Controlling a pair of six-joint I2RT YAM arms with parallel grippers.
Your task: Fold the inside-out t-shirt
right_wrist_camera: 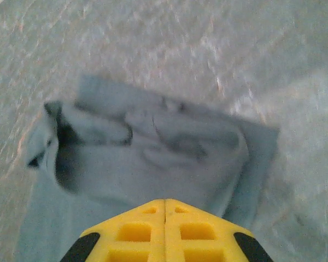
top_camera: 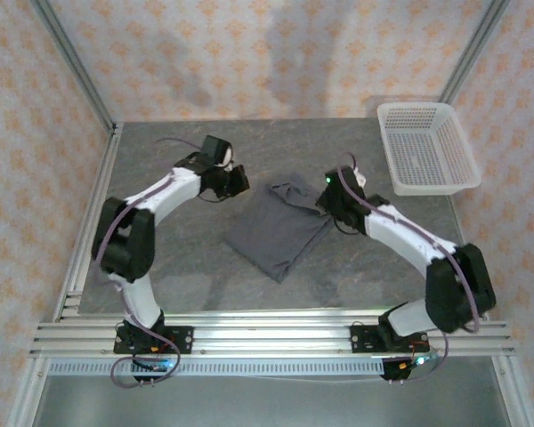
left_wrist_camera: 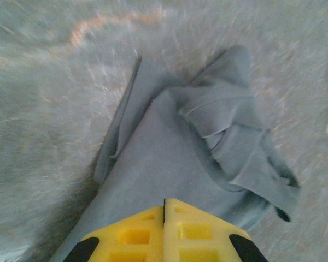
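Observation:
The dark slate-grey inside-out t-shirt (top_camera: pixel 278 229) lies in the middle of the table as a rough slanted rectangle, bunched and creased at its far right corner (top_camera: pixel 295 192). My left gripper (top_camera: pixel 238 181) hovers just left of the shirt's far edge, apart from the cloth. In the left wrist view its yellow jaws (left_wrist_camera: pixel 164 202) are pressed together with nothing between them, and the shirt (left_wrist_camera: pixel 169 158) spreads out ahead. My right gripper (top_camera: pixel 331 210) sits at the shirt's right edge. Its jaws (right_wrist_camera: pixel 165 201) are likewise shut, over the crumpled cloth (right_wrist_camera: pixel 153 153), with no fold seen pinched.
A white mesh basket (top_camera: pixel 427 147) stands at the table's far right corner. Aluminium rails run along the near edge (top_camera: pixel 267 334) and the left side (top_camera: pixel 93 222). Patterned walls close in the back and both sides.

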